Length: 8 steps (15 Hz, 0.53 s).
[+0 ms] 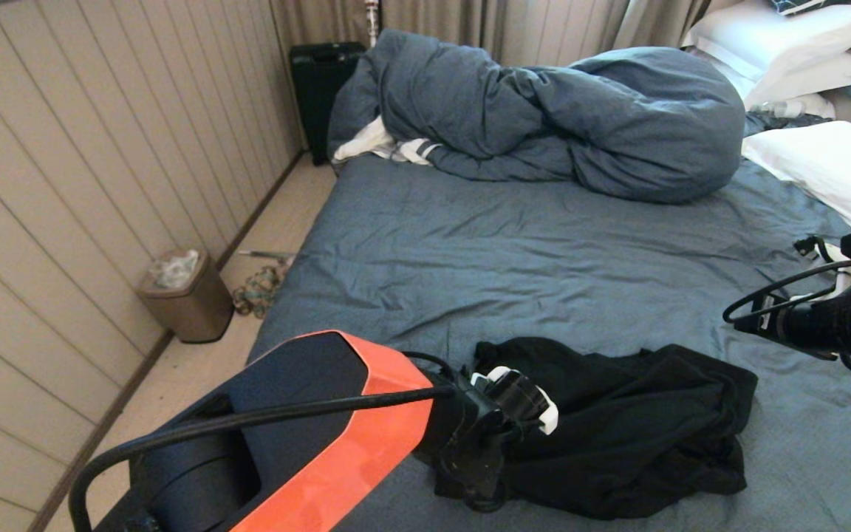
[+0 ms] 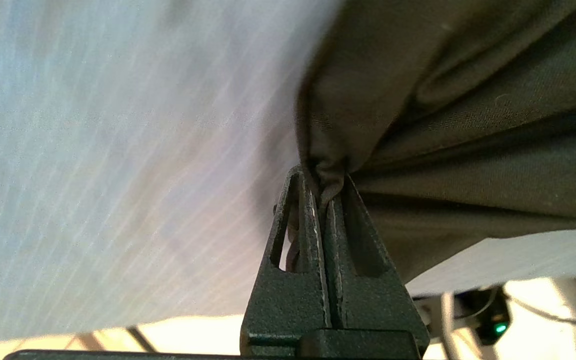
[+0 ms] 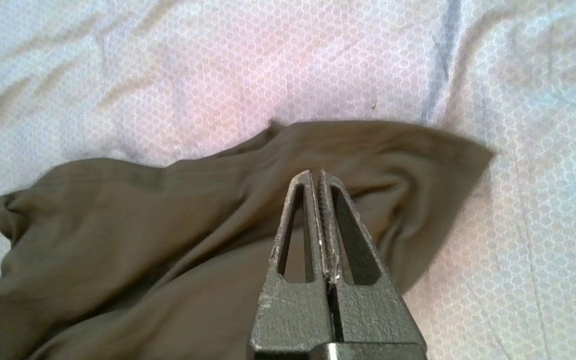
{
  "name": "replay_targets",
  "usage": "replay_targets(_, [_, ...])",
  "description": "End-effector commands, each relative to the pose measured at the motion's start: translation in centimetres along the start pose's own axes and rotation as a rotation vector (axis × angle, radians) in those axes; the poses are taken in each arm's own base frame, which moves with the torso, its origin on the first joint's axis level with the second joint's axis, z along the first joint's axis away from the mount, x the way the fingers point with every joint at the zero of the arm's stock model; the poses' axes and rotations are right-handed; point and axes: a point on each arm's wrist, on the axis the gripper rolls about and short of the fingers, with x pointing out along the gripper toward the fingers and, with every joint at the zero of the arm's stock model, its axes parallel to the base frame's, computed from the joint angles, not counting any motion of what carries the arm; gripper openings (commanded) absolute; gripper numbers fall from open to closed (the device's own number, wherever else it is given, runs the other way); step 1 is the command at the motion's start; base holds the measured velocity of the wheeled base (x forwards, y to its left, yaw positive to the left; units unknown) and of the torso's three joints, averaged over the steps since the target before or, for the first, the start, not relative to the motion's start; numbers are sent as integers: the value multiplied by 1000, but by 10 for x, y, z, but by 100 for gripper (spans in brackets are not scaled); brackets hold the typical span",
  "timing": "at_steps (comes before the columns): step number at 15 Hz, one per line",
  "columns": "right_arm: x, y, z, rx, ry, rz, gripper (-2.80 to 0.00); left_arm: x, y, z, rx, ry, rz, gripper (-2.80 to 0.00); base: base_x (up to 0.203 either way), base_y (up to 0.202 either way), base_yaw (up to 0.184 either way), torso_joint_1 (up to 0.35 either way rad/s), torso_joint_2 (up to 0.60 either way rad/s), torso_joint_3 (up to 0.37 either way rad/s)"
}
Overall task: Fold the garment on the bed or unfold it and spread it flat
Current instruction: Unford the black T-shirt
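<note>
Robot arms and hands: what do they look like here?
The left arm has an orange-and-black shell with a black cable looping along it, a black wrist and white fittings. The right arm is black with looping cables. Each hand has two black, textured, tapered fingers with triangular cut-outs.

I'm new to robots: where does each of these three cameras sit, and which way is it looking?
Head view: on the robot's head, looking forward and down over the bed; both arms show.
Left wrist view: behind the left gripper, shut on a fold of the garment.
Right wrist view: behind the right gripper, shut and holding nothing, above the garment.
Shared: all three show the garment.
</note>
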Motion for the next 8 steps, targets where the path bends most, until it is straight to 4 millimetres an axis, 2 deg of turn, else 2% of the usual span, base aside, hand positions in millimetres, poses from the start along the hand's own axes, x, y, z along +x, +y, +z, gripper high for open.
replay_targets(1, [0, 0, 0, 1, 0, 1, -280, -11, 12, -12, 0, 7, 8, -280, 0, 0, 0, 0, 0, 0])
replay_targets(4, [-1, 0, -1, 1, 1, 3, -280, -23, 29, -35, 10, 37, 20, -280, 0, 0, 0, 0, 0, 0])
replay_targets(8, [-1, 0, -2, 2, 5, 7, -280, -28, 49, -70, 12, 65, 33, -280, 0, 0, 0, 0, 0, 0])
